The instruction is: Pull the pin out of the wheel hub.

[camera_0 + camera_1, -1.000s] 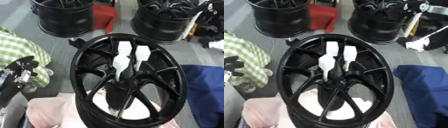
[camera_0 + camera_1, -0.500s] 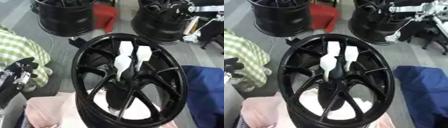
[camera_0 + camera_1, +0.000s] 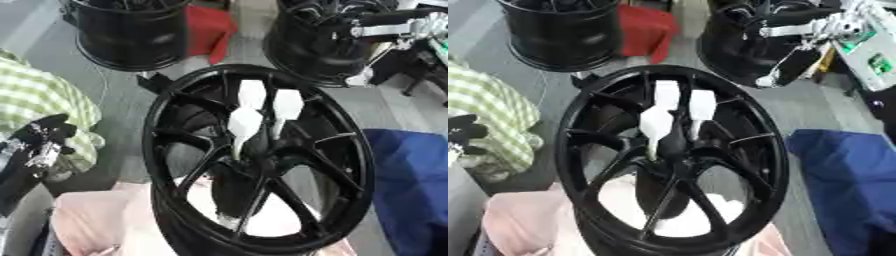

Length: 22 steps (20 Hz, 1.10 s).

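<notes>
The pins (image 3: 247, 126), white flat-headed pieces, stand bunched in the centre of the black wheel hub (image 3: 256, 155), which lies tilted on a pale pink cloth (image 3: 96, 222) in the middle of both views. Neither hand touches them. The right hand (image 3: 843, 22) shows at the upper right, over another black wheel (image 3: 754, 42); I cannot tell how its fingers are set. The left hand (image 3: 35, 145) rests at the lower left beside a green checked cloth (image 3: 44, 112), fingers mostly open and holding nothing. A blue cloth (image 3: 842, 180) lies to the right. By my reading the reach has barely started: next, a hand must come over the hub centre, pinch one white head, and draw it out along its length.
</notes>
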Available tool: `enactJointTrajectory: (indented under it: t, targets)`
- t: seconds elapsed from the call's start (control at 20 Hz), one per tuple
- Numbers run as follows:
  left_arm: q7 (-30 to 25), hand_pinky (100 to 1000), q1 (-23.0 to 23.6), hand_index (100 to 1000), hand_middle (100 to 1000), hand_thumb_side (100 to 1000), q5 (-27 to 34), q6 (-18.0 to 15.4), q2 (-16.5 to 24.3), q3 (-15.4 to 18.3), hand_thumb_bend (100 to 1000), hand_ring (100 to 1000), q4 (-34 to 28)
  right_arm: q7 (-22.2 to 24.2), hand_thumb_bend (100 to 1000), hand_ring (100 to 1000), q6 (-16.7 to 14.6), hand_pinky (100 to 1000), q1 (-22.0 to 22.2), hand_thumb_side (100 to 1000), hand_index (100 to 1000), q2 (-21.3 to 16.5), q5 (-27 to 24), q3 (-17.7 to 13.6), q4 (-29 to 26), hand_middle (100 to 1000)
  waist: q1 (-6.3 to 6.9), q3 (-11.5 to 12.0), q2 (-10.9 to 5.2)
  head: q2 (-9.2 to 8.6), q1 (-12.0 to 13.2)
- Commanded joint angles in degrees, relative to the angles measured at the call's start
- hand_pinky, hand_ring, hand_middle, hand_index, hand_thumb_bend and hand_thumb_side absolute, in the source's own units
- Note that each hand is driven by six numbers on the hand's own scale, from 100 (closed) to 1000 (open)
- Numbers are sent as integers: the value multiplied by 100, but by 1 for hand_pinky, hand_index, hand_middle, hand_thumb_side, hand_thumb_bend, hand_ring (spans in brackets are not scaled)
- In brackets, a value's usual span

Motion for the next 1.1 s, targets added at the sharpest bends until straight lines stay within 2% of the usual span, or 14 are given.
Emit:
enactJointTrajectory:
  t: [0.05,0.65,0.9,0.95,1.0,1.1]
  targets:
    - [-26,711,-34,870,715,599,-15,-7,69,-21,100,825,-80,132,235,908,-32,829,-213,342,976,77,183,-80,169,950,42,-7,-95,13,-41]
    - [-45,711,-43,870,717,601,-12,-5,50,-34,100,826,-78,266,238,906,-142,821,-355,365,970,434,338,-64,540,952,53,17,-96,12,-49]
    - [-42,711,-44,870,718,601,-13,-2,50,-30,100,827,-81,347,232,901,-164,813,-351,381,963,428,179,13,388,947,47,17,-100,7,-38]
    - [-42,711,-45,870,718,601,-13,-1,50,-31,100,827,-82,368,276,900,-164,811,-343,407,961,420,118,37,330,945,45,15,-100,7,-36]
    - [-44,711,-45,870,718,601,-12,0,50,-33,100,828,-82,388,232,899,-165,810,-335,383,960,412,49,64,262,944,43,14,-100,8,-36]
    - [-49,711,-44,870,719,602,-14,1,49,-35,100,828,-83,436,233,898,-151,809,-317,383,959,386,-90,125,110,943,42,11,-100,6,-30]
